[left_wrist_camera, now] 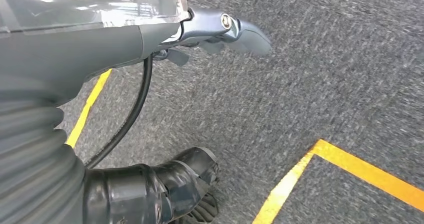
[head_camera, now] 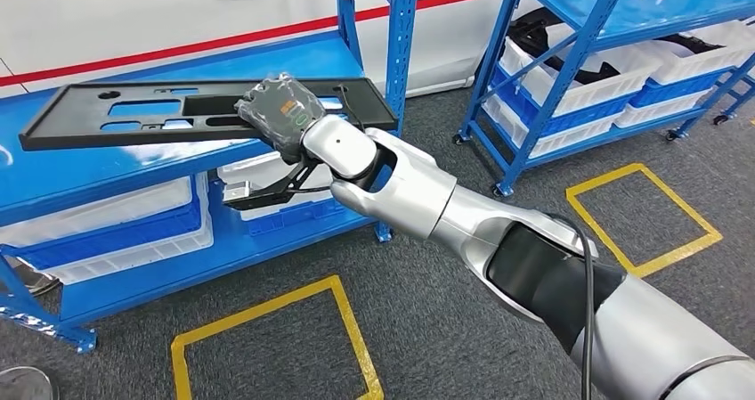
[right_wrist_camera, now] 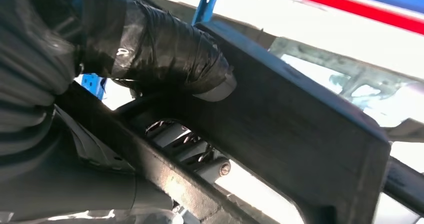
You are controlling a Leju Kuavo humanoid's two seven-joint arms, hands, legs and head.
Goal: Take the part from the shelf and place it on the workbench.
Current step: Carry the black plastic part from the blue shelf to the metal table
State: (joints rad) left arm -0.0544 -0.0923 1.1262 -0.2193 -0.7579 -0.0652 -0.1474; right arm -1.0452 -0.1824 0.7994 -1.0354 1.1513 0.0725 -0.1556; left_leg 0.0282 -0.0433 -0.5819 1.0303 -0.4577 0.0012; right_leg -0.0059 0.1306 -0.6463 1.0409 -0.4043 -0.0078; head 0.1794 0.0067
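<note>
Shelving [head_camera: 133, 164] in blue steel has a long flat black part [head_camera: 98, 113] held above its upper deck, white bins [head_camera: 116, 226] beneath. Right hand [head_camera: 283, 115], fingers closed, grips that part near one end. Left hand [left_wrist_camera: 220, 32] hangs over grey carpet, its grasp unclear.

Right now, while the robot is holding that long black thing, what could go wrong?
The right hand grips the long black panel near one end, so most of it sticks out sideways. It might tip or twist in the hand. That far end hangs over the blue shelf, and the blue shelf post stands close behind the hand, so swinging round could bump either one and knock the panel loose.
</note>
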